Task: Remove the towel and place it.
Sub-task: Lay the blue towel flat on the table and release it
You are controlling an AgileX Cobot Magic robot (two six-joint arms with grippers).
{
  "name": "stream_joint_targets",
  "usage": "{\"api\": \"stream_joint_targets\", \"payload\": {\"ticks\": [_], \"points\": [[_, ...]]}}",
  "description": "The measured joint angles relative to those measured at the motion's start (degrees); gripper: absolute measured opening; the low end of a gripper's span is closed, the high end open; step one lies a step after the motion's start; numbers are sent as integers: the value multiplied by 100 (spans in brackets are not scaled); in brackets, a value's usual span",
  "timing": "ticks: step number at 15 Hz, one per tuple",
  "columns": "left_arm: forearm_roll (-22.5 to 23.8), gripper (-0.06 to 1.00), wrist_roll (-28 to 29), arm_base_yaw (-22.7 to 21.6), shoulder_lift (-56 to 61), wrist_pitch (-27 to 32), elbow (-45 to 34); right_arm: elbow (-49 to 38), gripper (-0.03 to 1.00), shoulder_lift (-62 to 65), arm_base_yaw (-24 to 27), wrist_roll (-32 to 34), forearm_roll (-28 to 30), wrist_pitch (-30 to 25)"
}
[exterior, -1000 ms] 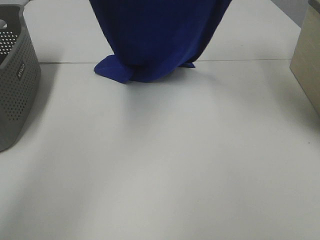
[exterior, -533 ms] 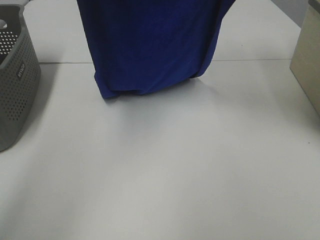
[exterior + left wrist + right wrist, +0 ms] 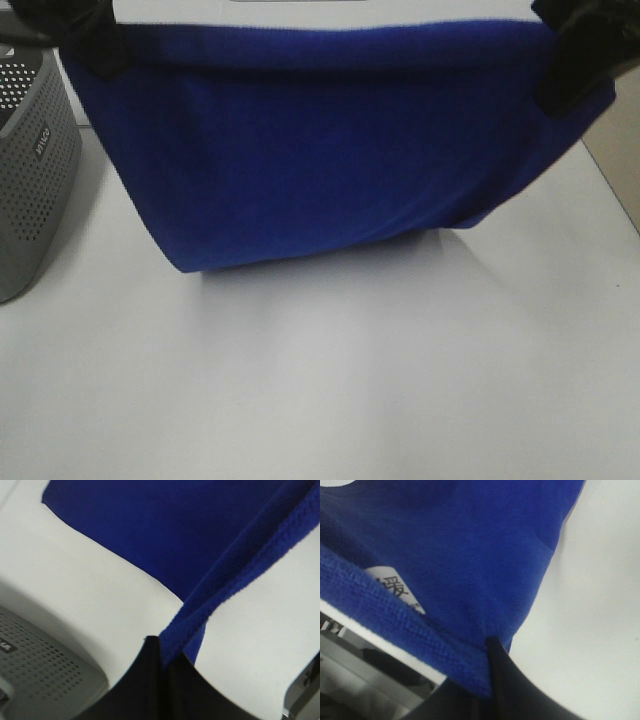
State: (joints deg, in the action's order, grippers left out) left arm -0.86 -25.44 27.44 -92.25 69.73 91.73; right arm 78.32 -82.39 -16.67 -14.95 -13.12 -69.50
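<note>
The towel [image 3: 330, 150], a deep royal-blue plush cloth, hangs spread wide between my two grippers over the white table [image 3: 330, 380]. My left gripper [image 3: 85, 38] is shut on its top left corner and my right gripper [image 3: 572, 62] is shut on its top right corner. The lower edge sags close to the table; I cannot tell whether it touches. In the left wrist view the black fingers [image 3: 150, 680] pinch the towel's hem [image 3: 220, 595]. The right wrist view has the gripper [image 3: 489, 672] clamped on the towel [image 3: 470, 545] near a small white label [image 3: 395, 592].
A grey perforated basket [image 3: 30, 170] stands at the left edge of the table and also appears in the left wrist view [image 3: 40, 665]. A beige box [image 3: 628, 170] sits at the right edge. Bare white tabletop lies in front of the towel.
The towel, earlier hanging bunched at the back with its lower end on the table, is now stretched wide and nearer the camera. Both grippers have come into view at its top corners.
</note>
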Motion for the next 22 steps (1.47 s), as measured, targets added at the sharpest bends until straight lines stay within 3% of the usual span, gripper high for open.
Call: {"api": "stream_joint_targets", "payload": {"ticks": [8, 11, 14, 18, 22], "points": [[-940, 0, -86, 11, 997, -17, -1937, -2023, 3, 985, 0, 155, -934, 17], [-1381, 0, -86, 57, 1226, -17, -2458, -2510, 3, 1094, 0, 149, -963, 17], [-1513, 0, -138, 682, 1266, -17, -3214, -3163, 3, 1100, 0, 92, -940, 17], [-1770, 0, -143, 951, 1272, -46, -3684, -3627, 3, 1106, 0, 86, -968, 17], [-2137, 0, -143, 1570, 1278, -103, -4240, -4039, 3, 1106, 0, 46, -997, 17]]}}
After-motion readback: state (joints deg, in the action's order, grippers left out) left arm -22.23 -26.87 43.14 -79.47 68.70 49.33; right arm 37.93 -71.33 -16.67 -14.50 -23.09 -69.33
